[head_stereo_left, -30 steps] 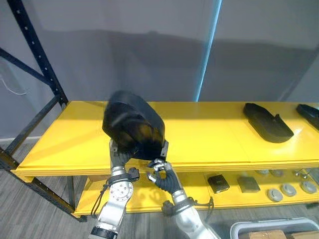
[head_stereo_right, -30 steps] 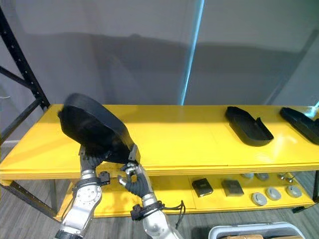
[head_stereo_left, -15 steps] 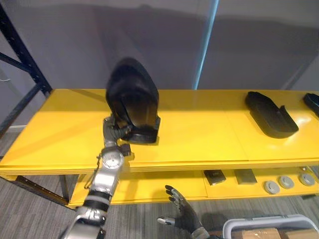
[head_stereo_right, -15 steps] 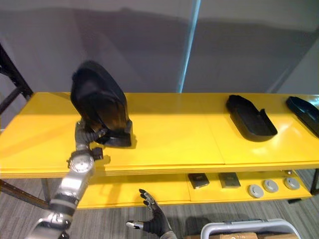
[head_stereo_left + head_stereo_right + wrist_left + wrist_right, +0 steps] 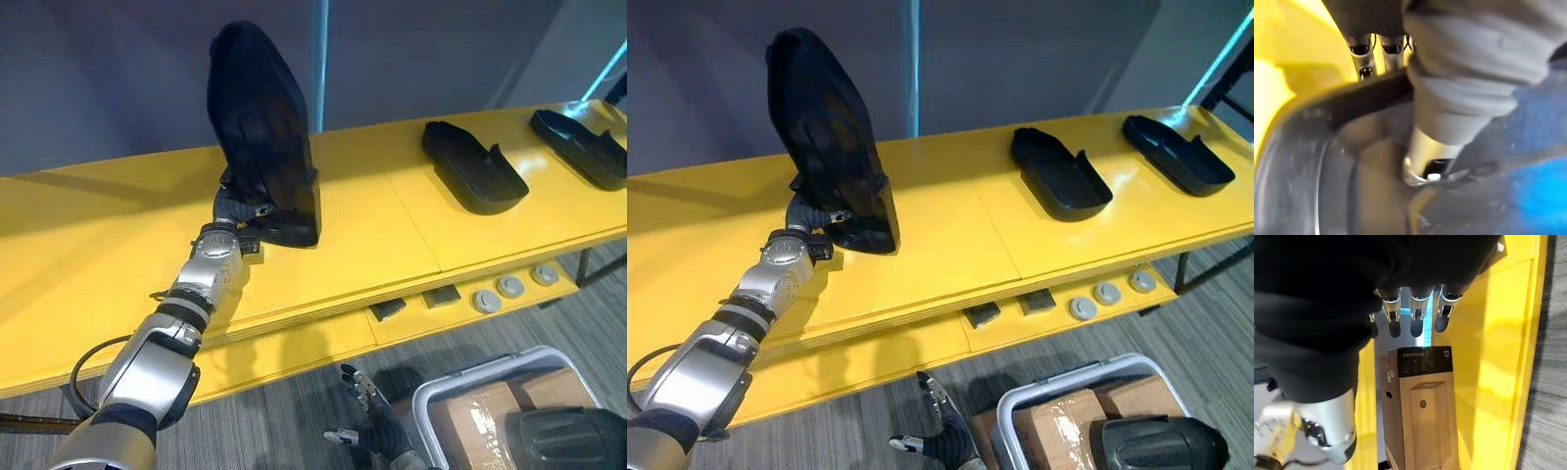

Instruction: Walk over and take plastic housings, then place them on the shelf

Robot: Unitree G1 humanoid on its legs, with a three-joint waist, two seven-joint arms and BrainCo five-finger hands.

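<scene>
Currently the glossy black plastic housing (image 5: 260,117) stands upright mid-depth on the yellow shelf (image 5: 392,245), with the left robot hand (image 5: 235,208) clamped round its lower rim. 2 flat housings (image 5: 472,168) (image 5: 580,145) lie toward the right end. The right robot hand (image 5: 367,421), fingers spread, hangs below the front edge.

Silver-grey left arm (image 5: 209,281) in jointed segments, left hand (image 5: 236,204) — dark ribbed cover, right hand (image 5: 1392,308) — silver fingers (image 5: 1418,317), dark tips
</scene>
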